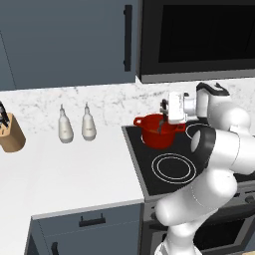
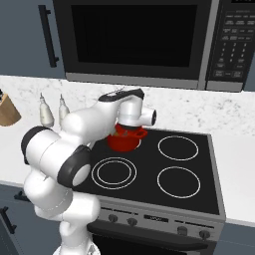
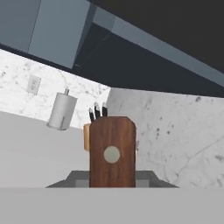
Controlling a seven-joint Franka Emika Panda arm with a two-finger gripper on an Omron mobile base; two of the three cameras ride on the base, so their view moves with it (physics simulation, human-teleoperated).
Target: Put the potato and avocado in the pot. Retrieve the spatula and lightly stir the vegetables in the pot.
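The red pot [image 1: 158,138] stands on the back left burner of the cooktop, and it also shows under my hand [image 2: 124,143]. My gripper [image 1: 164,107] hovers just above the pot's rim, pointing left, shut on the spatula [image 1: 160,127]. The spatula's thin dark shaft slants down into the pot. In the hand view the brown spatula handle [image 3: 112,151] with a grey rivet stands upright between the fingers of my gripper [image 3: 112,181]. The potato and the avocado are hidden; rim and hand cover the pot's inside.
Two white bottles [image 1: 65,128] [image 1: 88,125] and a wooden knife block [image 1: 11,132] stand on the white counter to the left. The black cooktop [image 2: 179,180] has free burners in front and to the right. A dark microwave [image 1: 199,40] hangs overhead.
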